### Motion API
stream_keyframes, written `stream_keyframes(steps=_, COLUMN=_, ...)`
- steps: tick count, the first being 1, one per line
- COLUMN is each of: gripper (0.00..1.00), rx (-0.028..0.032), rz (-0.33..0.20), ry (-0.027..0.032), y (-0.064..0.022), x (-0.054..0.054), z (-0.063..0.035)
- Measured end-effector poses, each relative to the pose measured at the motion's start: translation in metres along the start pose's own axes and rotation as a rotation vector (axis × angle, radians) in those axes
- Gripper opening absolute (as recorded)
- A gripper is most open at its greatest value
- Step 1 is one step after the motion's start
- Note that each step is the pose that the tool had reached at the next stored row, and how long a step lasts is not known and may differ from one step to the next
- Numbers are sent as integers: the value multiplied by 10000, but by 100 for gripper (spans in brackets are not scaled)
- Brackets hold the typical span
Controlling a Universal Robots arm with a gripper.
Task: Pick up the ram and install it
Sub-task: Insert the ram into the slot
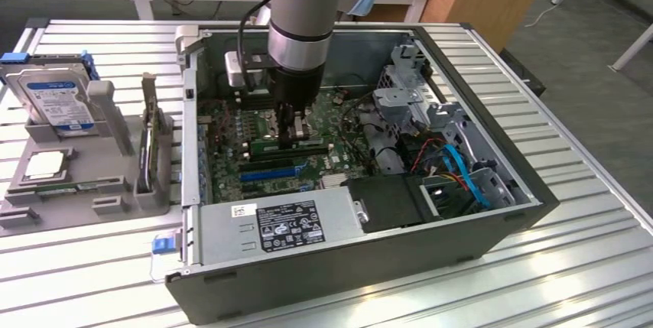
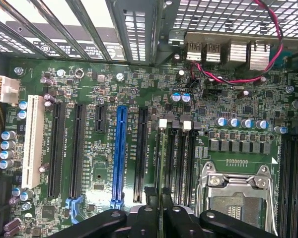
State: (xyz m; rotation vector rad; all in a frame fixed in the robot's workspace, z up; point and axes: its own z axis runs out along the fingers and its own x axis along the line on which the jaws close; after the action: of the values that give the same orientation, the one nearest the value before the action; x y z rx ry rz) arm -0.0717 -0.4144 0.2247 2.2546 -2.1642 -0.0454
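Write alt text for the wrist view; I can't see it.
The gripper holds the ram edge-on over the black memory slots of a green motherboard. A blue expansion slot lies to one side, the processor socket to the other.

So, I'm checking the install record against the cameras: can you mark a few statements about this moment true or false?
1. The claw is inside the open computer case, over the motherboard. True.
2. The claw is shut on the ram, a thin green stick. True.
3. The hard drive lies inside the case. False: it stands in a grey holder on the table, outside the case, at the exterior view's left.
4. A cooler covers the processor socket. False: the socket is bare, its metal frame showing.
5. One long motherboard slot is blue. True.
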Motion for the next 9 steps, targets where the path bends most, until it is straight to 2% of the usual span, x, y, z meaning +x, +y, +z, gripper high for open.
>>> stream_keyframes(steps=9, gripper=13, rx=1, rz=0, ry=-1, y=-1, x=-21, z=11)
